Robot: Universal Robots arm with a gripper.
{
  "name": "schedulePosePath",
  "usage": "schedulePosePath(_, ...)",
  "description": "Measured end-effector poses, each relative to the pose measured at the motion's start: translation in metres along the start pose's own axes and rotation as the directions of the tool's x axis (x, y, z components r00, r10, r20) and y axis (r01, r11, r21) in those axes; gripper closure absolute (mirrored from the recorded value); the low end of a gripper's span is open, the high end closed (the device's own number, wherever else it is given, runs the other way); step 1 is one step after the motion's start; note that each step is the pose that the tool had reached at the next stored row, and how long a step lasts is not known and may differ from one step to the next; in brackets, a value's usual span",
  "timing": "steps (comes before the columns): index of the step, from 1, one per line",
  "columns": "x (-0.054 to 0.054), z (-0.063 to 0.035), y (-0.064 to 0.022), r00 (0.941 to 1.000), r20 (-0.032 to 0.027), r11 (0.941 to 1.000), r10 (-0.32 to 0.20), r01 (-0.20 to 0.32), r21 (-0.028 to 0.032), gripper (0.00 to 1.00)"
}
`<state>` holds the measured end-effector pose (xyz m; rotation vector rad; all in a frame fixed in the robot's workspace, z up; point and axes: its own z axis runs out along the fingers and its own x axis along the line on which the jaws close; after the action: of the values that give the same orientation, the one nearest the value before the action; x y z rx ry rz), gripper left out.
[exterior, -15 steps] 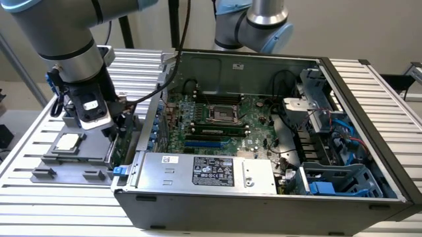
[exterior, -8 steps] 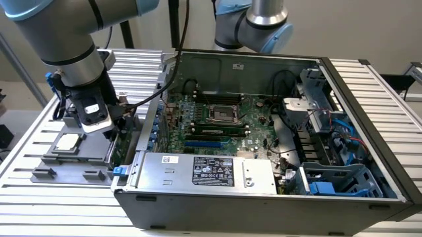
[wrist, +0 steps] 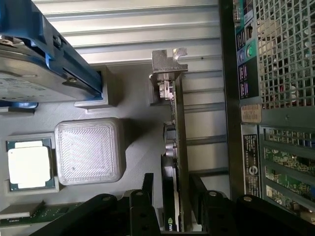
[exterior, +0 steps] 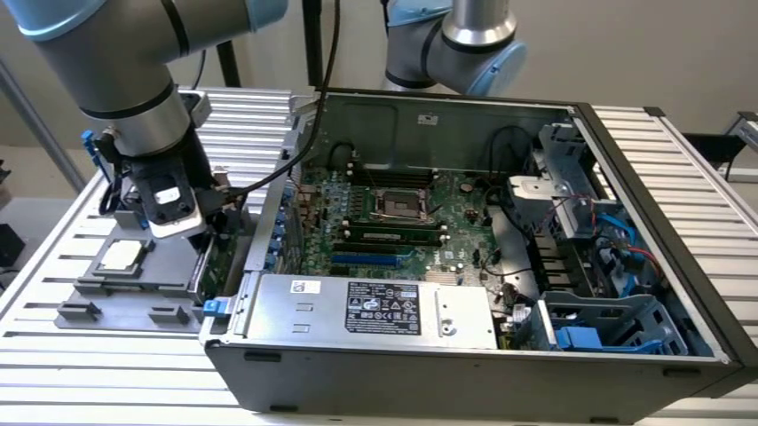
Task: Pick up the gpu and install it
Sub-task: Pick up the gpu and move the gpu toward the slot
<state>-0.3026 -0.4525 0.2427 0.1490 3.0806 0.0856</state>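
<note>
Bench (exterior: 48, 355): slatted metal, carries everything I see.
PC case (exterior: 474, 382): side panel off, motherboard showing, to the exterior view's right of the tray.
Tray (exterior: 124, 297): grey, just beside the case.
Hard drive (wrist: 29, 64): silver, blue rails, on the tray.
gpu (wrist: 176, 123): standing on edge at the tray's case side, silver bracket at the end far from the claw.
Claw (wrist: 171, 179): part open, one finger either side of the gpu, nothing gripped.
CPU chip (wrist: 28, 164): flat in its tray pocket.
</note>
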Motion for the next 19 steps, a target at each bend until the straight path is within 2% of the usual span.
schedulePosePath(3,0.0001,0.0006,0.0004,1.0,0.0002,1.0,0.006,-0.006,0.0009,0.6)
schedulePosePath(4,0.0001,0.0009,0.0005,1.0,0.0003,1.0,0.01,-0.01,0.0013,0.67)
schedulePosePath(11,0.0003,0.0035,0.001,0.9998,0.0013,0.9997,0.022,-0.022,0.0038,0.67)
schedulePosePath(14,0.0004,0.0036,0.0011,0.9997,0.0012,0.9997,0.023,-0.023,0.0042,0.69)
schedulePosePath(15,0.0004,0.0037,0.0011,0.9997,0.0014,0.9997,0.023,-0.023,0.0041,0.73)
schedulePosePath(19,0.0004,0.0038,0.0011,0.9997,0.0015,0.9997,0.023,-0.023,0.004,0.73)
